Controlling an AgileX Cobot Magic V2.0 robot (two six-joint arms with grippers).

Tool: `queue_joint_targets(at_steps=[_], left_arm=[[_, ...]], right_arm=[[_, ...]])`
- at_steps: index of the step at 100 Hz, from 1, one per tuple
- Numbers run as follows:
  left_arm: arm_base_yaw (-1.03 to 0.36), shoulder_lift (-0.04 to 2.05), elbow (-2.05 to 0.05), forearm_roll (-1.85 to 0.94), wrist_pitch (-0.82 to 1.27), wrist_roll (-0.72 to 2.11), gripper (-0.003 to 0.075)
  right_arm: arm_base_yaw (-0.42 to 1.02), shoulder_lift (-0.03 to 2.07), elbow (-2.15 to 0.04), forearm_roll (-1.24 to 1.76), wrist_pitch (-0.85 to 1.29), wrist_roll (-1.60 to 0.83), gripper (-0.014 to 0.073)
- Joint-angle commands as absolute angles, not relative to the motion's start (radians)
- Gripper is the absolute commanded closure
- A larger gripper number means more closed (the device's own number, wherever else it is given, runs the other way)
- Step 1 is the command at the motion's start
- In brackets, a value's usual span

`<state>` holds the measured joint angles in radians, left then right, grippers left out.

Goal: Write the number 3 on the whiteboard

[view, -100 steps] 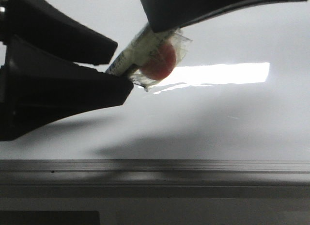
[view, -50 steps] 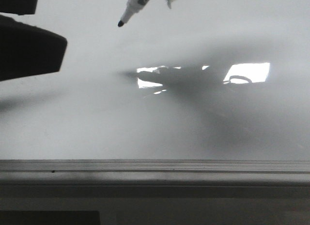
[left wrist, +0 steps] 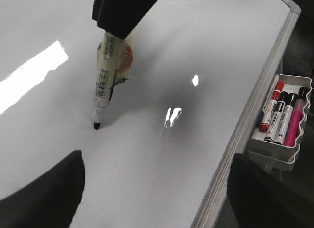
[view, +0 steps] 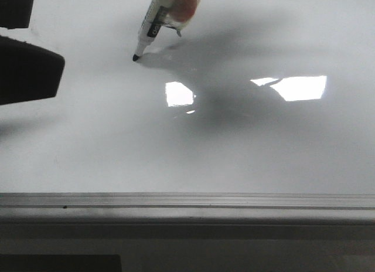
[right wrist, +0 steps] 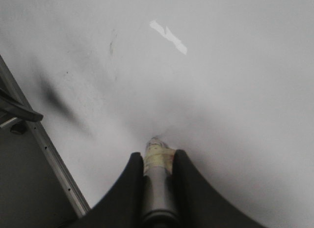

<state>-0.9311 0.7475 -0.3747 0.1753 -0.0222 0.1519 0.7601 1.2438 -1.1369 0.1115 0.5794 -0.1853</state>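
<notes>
The whiteboard (view: 246, 149) fills the front view, glossy, with a grey edge rail along its near side. My right gripper (right wrist: 157, 158) is shut on a black-tipped marker (view: 153, 20), taped near the top. The marker's tip (view: 136, 58) rests on the board, or just above it. In the left wrist view the marker (left wrist: 104, 85) hangs from the right gripper's black finger (left wrist: 122, 12). My left gripper (left wrist: 157, 161) is open and empty, low over the board; its fingers (view: 29, 67) show at the front view's left edge. No number 3 shows on the board.
A white tray (left wrist: 255, 147) with red, black and pink markers hangs off the board's edge rail (left wrist: 245, 134). Bright rectangular glare patches (view: 299, 87) lie on the board. The rail also shows in the right wrist view (right wrist: 54, 164).
Both grippers have drawn back from the camera. The right gripper has carried the marker away and then lowered its tip to the board. The left gripper has shifted left.
</notes>
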Motion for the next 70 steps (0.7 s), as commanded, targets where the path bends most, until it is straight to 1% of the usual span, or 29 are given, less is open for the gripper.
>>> queue_joint_targets(at_steps=[1, 13, 23, 38, 50, 70], left_arm=[[-0.931, 0.741, -0.409, 0.161, -0.09, 0.141, 0.0176], [-0.931, 0.741, -0.409, 0.161, -0.09, 0.141, 0.0176], [-0.931, 0.741, -0.409, 0.161, -0.09, 0.141, 0.0176], [-0.931, 0.741, -0.409, 0.16, -0.09, 0.141, 0.0176], [-0.931, 0.741, -0.409, 0.16, -0.09, 0.141, 0.0176], [-0.931, 0.741, -0.409, 0.16, -0.09, 0.141, 0.0176]], right_arm=[[0.732, 1.205, -1.177, 0.071, 0.536, -0.197, 0.0658], [0.686, 1.169, -1.177, 0.069, 0.617, -0.197, 0.0658], [0.68, 1.162, -1.173, 0.078, 0.686, -0.195, 0.0658], [0.74, 1.225, -1.167, 0.111, 0.668, -0.197, 0.0658], [0.749, 1.269, -1.167, 0.109, 0.669, -0.197, 0.0658], [0.718, 1.206, -1.167, 0.099, 0.74, -0.197, 0.0658]])
